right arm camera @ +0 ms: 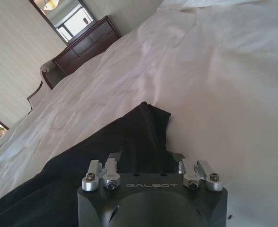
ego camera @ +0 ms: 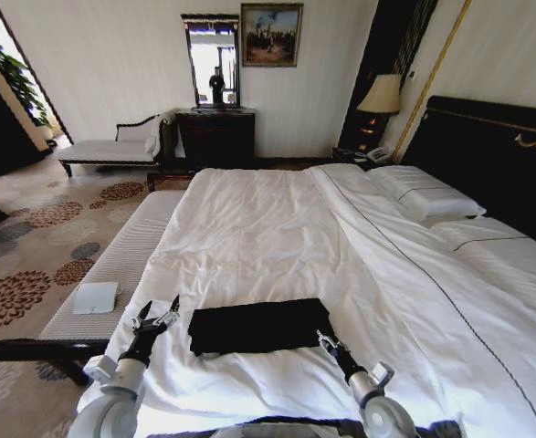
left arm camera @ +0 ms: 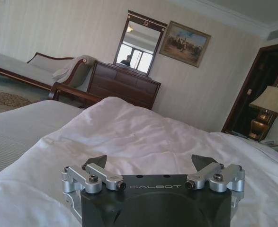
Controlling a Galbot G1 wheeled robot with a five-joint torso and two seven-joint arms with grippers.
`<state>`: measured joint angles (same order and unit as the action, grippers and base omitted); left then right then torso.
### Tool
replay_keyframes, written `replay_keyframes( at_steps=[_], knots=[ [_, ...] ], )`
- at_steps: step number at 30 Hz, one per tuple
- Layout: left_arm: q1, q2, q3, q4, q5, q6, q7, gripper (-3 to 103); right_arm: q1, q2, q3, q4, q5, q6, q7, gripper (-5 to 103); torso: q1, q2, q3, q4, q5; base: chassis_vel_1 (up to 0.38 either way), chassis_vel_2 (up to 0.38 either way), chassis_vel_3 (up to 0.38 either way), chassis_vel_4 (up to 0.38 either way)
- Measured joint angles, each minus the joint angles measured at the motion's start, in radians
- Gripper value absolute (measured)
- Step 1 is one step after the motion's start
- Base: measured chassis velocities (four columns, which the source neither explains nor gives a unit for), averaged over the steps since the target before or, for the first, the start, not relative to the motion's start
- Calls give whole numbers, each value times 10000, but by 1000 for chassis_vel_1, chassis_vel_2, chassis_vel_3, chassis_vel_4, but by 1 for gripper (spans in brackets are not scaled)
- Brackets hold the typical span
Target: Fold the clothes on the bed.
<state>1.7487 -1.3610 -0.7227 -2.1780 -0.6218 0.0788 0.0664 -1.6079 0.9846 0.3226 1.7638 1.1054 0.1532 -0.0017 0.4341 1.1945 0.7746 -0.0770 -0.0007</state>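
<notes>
Matt black cloth clothes on the bed's rumpled white sheets.

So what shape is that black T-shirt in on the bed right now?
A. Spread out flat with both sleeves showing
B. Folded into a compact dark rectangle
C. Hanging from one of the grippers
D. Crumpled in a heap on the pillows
B: the black T-shirt lies as a neat folded rectangle on the bed, between the open left gripper and the right gripper at its corner.
</notes>
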Motion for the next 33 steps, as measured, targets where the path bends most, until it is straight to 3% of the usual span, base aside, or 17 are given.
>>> replay_keyframes(
  at_steps=[3,6,12,20,33],
  knots=[
    [-32,-54,73,11,75,0,-5,100,129,44,-29,-130,7,-2,-82,38,0,0,0,1,0,0,0,0,0],
    [-38,-59,78,20,88,2,-6,100,169,52,-81,-174,3,-12,-133,33,0,0,0,1,0,0,0,0,0],
    [-38,-47,22,105,75,4,-18,100,221,54,-185,-187,-47,-54,-356,6,0,0,0,1,0,0,0,0,0],
    [-51,-7,-22,106,17,4,-35,100,264,-3,169,54,-62,-26,-493,3,0,0,0,2,2,0,0,0,0],
    [-187,54,-10,31,-200,4,-48,100,-1406,-932,2597,1470,628,80,-642,3,-2,0,0,-1,2,0,0,0,0]
  ],
)
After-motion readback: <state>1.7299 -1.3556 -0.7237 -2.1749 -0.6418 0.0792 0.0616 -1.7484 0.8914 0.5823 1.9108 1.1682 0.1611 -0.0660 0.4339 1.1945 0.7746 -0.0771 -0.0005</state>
